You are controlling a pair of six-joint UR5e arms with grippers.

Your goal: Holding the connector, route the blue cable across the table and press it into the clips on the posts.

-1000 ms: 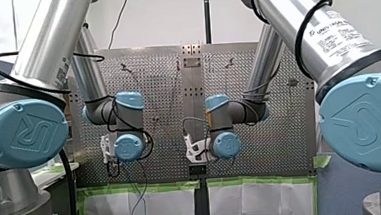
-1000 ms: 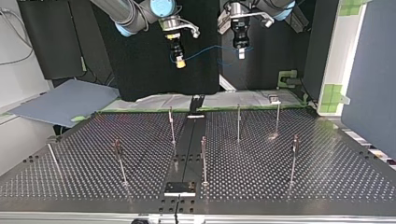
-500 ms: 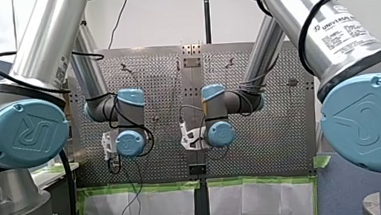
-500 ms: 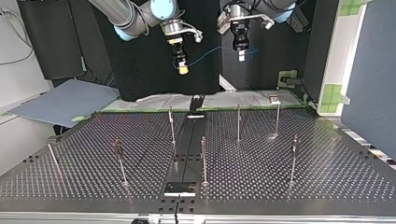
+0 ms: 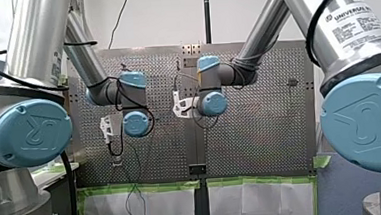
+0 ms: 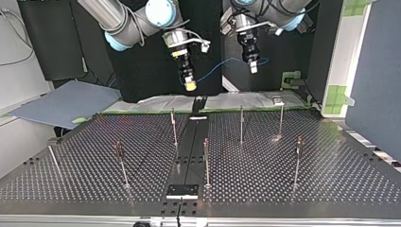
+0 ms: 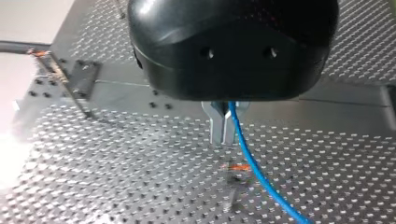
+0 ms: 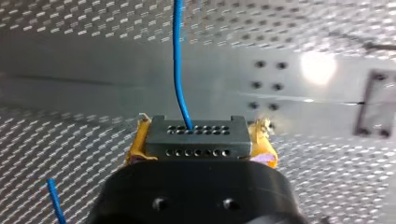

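**Above the perforated worktop, both pincers are carrying the cable**

Between its yellow pads, my right pincer [image 8: 200, 142] is clamping the grey, hole-dotted connector block [image 8: 196, 133]. The thin blue cable [image 8: 177, 56] is leaving the block's face and running ahead. My left pincer [image 7: 222, 130] is, by the look of it, pinching its slim metal fingers [image 7: 215, 123] on the same cable further along. Both are hanging well above the dark perforated metal worktop [image 6: 331, 175], on the far side of the thin upright metal posts [image 6: 241, 124] in the top view. Doing this step well is, I judge, calling for three things: keeping the span lightly taut, lowering it squarely over the nearest post's clip, and pressing straight down without twisting the connector. No container is showing, and the clips are holding no cable yet.
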